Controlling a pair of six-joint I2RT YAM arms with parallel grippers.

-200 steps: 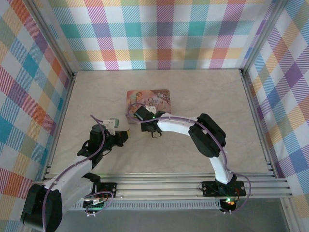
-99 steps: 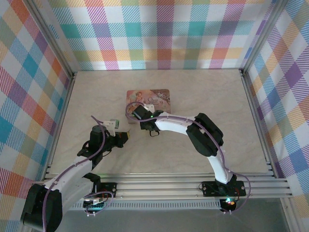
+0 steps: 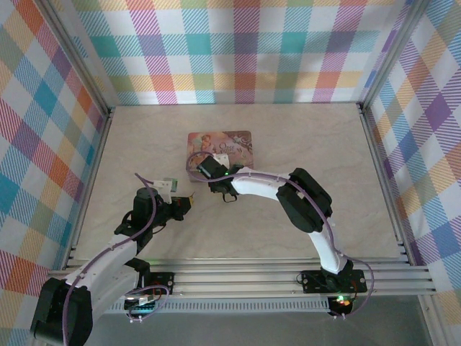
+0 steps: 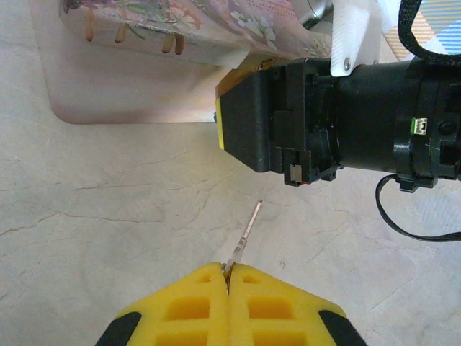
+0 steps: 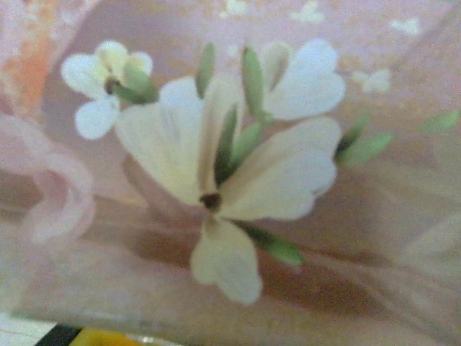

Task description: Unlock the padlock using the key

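My left gripper (image 4: 229, 268) is shut on the key (image 4: 245, 232). Its thin metal blade sticks out over the table towards my right gripper (image 4: 277, 119), with a clear gap between them. From above, the left gripper (image 3: 189, 200) sits just left of and nearer than the right gripper (image 3: 207, 168), which is pressed against the front edge of the pink illustrated tin box (image 3: 230, 142). The right wrist view is a blurred close-up of the tin box's flower print (image 5: 223, 173). The right fingers are partly open and closing. The padlock is hidden.
The tin box (image 4: 144, 21) stands mid-table, its near side right in front of both grippers. Bare marbled tabletop (image 3: 288, 223) spreads around it. Checked walls close in the left, back and right sides. The right arm's cable (image 4: 403, 216) loops down beside its wrist.
The right gripper has pushed a little left and further against the tin box, and the box has shifted slightly away. The left gripper keeps its hold on the key and has barely moved.
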